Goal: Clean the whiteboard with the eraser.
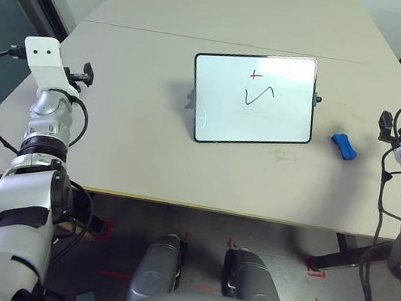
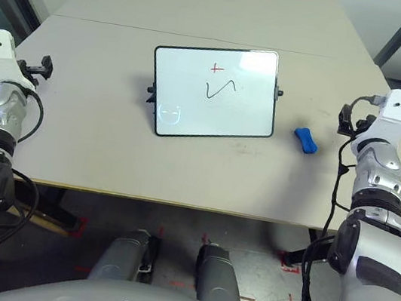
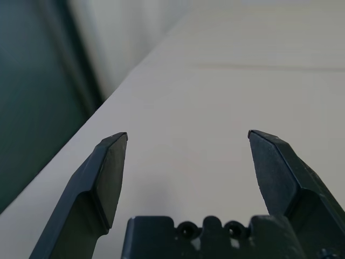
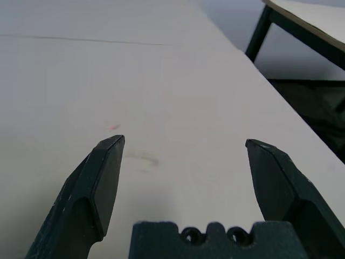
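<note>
One whiteboard (image 1: 253,99) stands propped on its small grey stand (image 1: 191,100) near the middle of the pale table (image 1: 125,146), tilted back, its face carrying a black squiggle (image 1: 259,96) and a small red mark (image 1: 255,74) above it. One blue eraser (image 1: 344,146) lies flat on the table just to the right of the board, apart from it, with nothing between the two. The left arm is raised over the table's left edge, well apart from the board; the right arm is raised at the right edge, near the eraser but not touching it. The left wrist view shows the left gripper (image 3: 187,139) with its two black fingers (image 3: 105,178) spread wide over bare tabletop, a dark wall panel beyond the edge. The right wrist view shows the right gripper (image 4: 185,144) likewise spread wide and holding nothing, over a faint reddish smudge and what may be a grey scuff. A second table (image 4: 302,16) with a black leg (image 4: 259,33) stands to the far right. Red tape marks (image 1: 316,266) dot the floor below the near edge
</note>
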`<state>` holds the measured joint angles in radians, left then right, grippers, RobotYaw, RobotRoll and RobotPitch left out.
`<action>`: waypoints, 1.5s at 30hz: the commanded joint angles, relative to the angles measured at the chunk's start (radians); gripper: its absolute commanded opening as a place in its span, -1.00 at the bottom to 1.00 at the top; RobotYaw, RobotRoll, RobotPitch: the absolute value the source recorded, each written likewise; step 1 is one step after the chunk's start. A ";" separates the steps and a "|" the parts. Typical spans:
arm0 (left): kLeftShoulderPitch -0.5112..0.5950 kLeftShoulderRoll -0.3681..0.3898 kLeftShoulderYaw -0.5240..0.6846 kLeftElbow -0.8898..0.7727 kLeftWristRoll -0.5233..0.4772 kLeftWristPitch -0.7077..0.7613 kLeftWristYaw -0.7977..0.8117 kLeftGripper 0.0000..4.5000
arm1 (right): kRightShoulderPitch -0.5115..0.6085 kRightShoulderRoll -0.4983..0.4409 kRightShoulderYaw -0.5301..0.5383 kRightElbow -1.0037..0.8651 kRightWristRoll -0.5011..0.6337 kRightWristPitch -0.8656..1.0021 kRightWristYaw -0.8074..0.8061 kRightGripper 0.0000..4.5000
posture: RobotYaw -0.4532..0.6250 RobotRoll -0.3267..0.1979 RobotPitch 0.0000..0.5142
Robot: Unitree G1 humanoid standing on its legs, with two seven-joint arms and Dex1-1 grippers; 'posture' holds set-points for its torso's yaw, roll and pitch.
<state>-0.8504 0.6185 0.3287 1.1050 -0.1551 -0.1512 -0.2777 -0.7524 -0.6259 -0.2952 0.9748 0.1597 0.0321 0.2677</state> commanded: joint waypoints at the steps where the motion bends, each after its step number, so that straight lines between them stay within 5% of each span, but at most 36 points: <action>1: -0.044 0.020 -0.037 -0.028 -0.014 0.036 -0.194 1.00 | 0.036 -0.036 0.030 -0.178 0.007 0.212 0.054 0.99 | 0.11 0.25 -0.72; 10: -0.159 0.072 -0.153 -0.113 -0.033 0.183 -0.762 1.00 | 0.113 -0.133 0.079 -0.657 0.125 0.793 0.258 0.99 | 0.03 0.25 -0.70; 17: -0.195 0.070 -0.234 -0.191 -0.033 0.291 -1.025 1.00 | 0.121 -0.159 0.174 -0.683 0.113 0.920 0.337 0.99 | 0.02 0.25 -0.69; 42: 0.051 0.002 -0.284 -0.654 -0.120 0.546 -1.020 1.00 | -0.025 -0.058 0.337 -0.215 -0.079 0.669 0.416 0.99 | 0.10 0.25 -0.65; 45: 0.050 0.002 -0.286 -0.657 -0.123 0.548 -1.014 1.00 | -0.029 -0.056 0.327 -0.209 -0.081 0.670 0.421 0.71 | 0.09 0.25 -0.66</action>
<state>-0.8099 0.6242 0.0544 0.4694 -0.2665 0.3889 -1.2951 -0.7755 -0.6841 0.0331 0.7519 0.0883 0.7085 0.6821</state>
